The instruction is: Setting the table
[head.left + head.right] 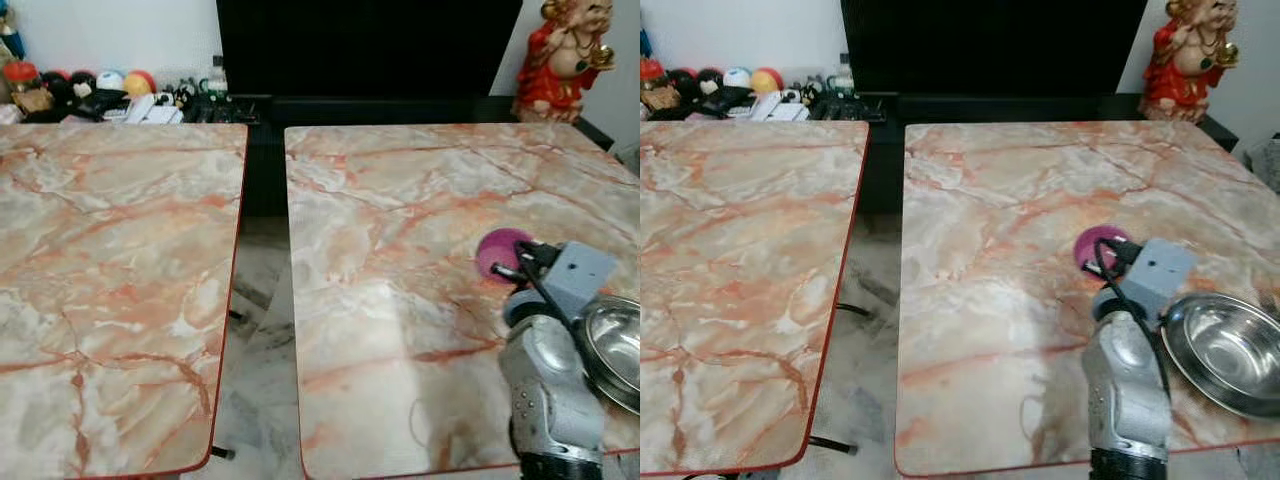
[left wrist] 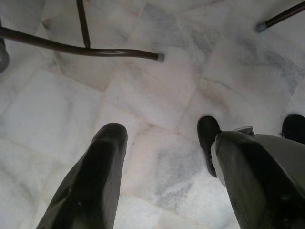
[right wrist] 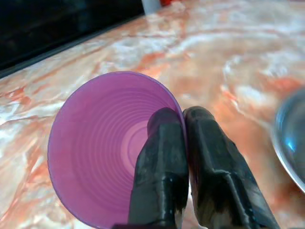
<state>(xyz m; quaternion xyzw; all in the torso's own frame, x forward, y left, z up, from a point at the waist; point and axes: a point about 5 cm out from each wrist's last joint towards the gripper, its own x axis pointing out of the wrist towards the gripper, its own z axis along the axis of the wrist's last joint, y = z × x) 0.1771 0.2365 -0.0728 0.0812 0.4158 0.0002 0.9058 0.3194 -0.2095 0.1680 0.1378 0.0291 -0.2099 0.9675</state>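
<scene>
A purple plastic cup is held over the right marble table, its mouth facing my right wrist camera. My right gripper is shut on the cup's rim, one finger inside and one outside. In the head views the cup shows just beyond my right arm. A shiny steel bowl sits on the table near its front right corner, right beside the arm. My left gripper hangs open over the marble floor with nothing between its fingers.
A second marble table stands to the left, with a narrow floor gap between the two. A black cabinet, a red figurine and clutter line the back wall. Dark metal table legs cross the floor.
</scene>
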